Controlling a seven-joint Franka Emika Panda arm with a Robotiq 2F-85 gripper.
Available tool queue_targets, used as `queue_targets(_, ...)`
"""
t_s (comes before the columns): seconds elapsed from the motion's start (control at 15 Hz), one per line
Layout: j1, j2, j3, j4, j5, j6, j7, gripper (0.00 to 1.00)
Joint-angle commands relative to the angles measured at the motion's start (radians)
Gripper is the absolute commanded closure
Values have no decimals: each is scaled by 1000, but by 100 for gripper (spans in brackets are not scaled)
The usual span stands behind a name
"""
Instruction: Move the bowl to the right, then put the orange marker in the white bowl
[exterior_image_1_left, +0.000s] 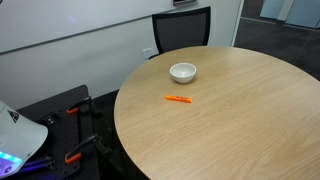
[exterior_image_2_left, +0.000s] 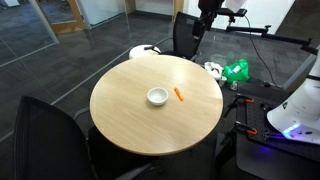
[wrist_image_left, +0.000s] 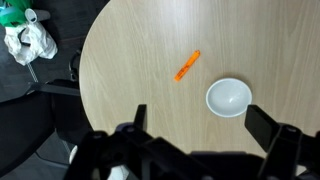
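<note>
Lying flat on the round wooden table (exterior_image_1_left: 250, 110) in an exterior view, the orange marker (exterior_image_1_left: 178, 99) sits near the white bowl (exterior_image_1_left: 183, 72), on the bowl's camera side, with only bare tabletop between them; a black chair (exterior_image_1_left: 182, 30) stands beyond the bowl at the table's far edge; the bowl is empty; the marker's long axis runs almost level across the picture, broadside to the bowl; in an exterior view from higher up, the bowl (exterior_image_2_left: 157, 96) stands near the middle of the table (exterior_image_2_left: 130, 125) and the marker (exterior_image_2_left: 179, 95) lies just picture-right of it, apart from it, its long axis running roughly up and down the picture; a green bundle (exterior_image_2_left: 237, 70) lies off the table, well beyond the marker from the bowl; in the wrist view the gripper (wrist_image_left: 195, 115) hangs above the table with its jaws spread wide and nothing held, one dark finger (wrist_image_left: 140, 115) showing picture-left of the bowl (wrist_image_left: 229, 97); the marker (wrist_image_left: 188, 65) lies slantwise above and picture-left of the bowl, not touching it; which end bears the cap I cannot tell.
</note>
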Motion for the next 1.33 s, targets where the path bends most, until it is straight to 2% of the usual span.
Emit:
queue_targets(0.0, -14, 56, -59, 9, -38, 108, -71, 0)
queue_targets(0.27, -12, 160, -111, 15, -12, 275, -160, 0)
queue_targets(0.67, 7, 359, -122, 55, 38, 451, -229, 0)
queue_targets(0.87, 13, 448, -120, 83, 79, 503, -283, 0)
queue_targets(1.27, 12, 599, -114, 174, 169, 518, -375, 0)
